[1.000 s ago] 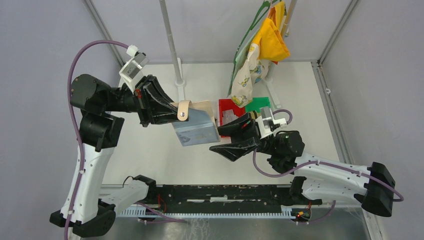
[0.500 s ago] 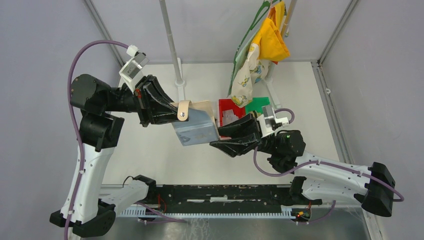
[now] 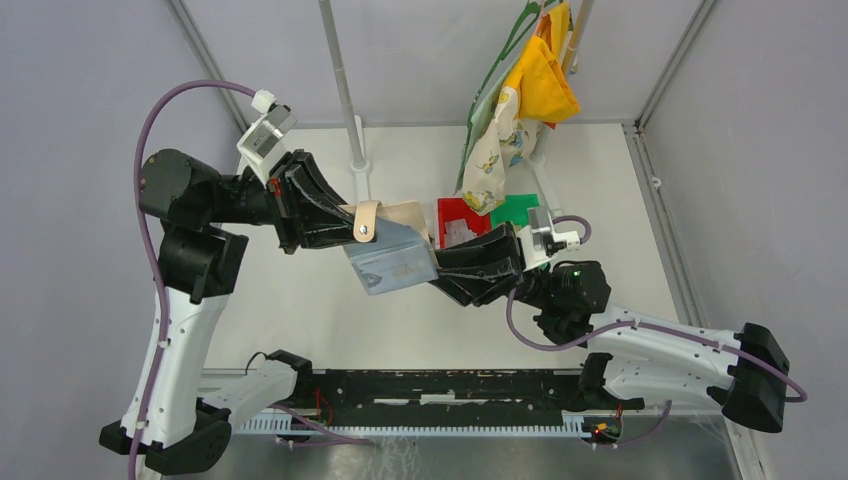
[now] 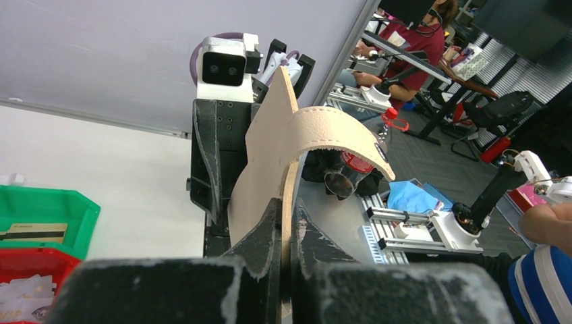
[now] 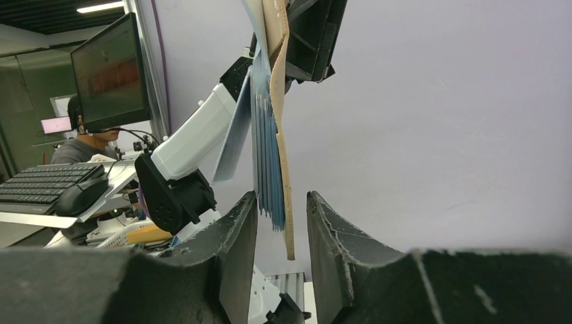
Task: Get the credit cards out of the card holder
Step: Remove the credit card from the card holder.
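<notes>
The card holder, tan with a pale blue-grey panel and a tan strap tab, hangs in the air over the table. My left gripper is shut on its left edge; in the left wrist view the tan edge is pinched between the fingers. My right gripper is at the holder's right edge. In the right wrist view its jaws are open and straddle the tan edge and several thin blue-grey layers, with a gap on both sides. I cannot tell cards from pocket edges there.
A red bin holding pale slips and a green bin stand behind the holder. They also show in the left wrist view, the red bin and the green bin. Patterned cloths hang at the back right. A white pole stands behind.
My right gripper stayed at the holder's right edge and narrowed its jaws around it. The left gripper and the holder stayed put.
</notes>
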